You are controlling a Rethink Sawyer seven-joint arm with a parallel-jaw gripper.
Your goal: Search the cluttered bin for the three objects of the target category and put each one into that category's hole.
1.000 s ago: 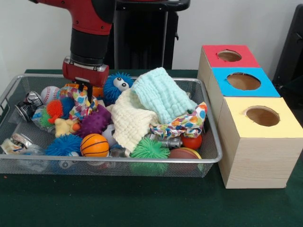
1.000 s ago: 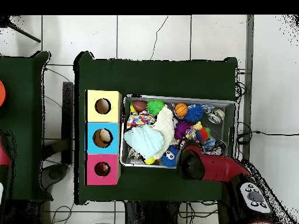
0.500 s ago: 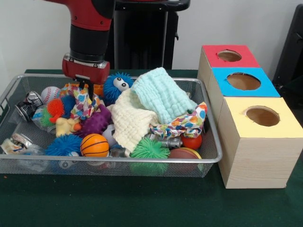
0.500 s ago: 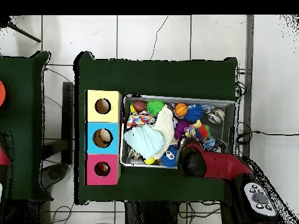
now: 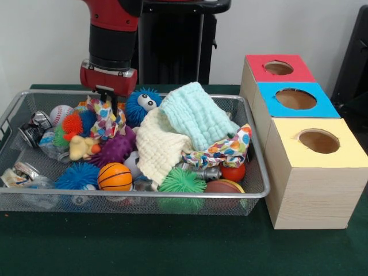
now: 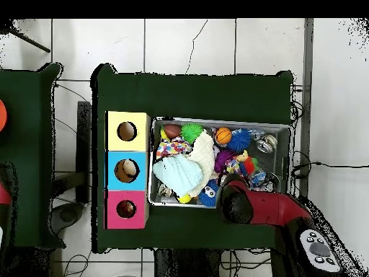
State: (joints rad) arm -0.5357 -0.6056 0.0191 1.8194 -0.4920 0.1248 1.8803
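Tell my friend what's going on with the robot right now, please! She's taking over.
Gripper: jaws shut on the multicoloured cloth, lifting it at the wire bin's far left end.
Other cloths in the bin: mint cloth, cream cloth, second multicoloured cloth.
Boxes: red, blue, yellow; the overhead view shows something inside the blue and red holes.
Left: carry the cloth to its hole, then keep searching.

Robotics laboratory test cell
Green-covered table (image 5: 172,247), tiled floor (image 6: 187,43) with loose cables (image 6: 306,169), colour-coded sorting boxes (image 5: 305,144)
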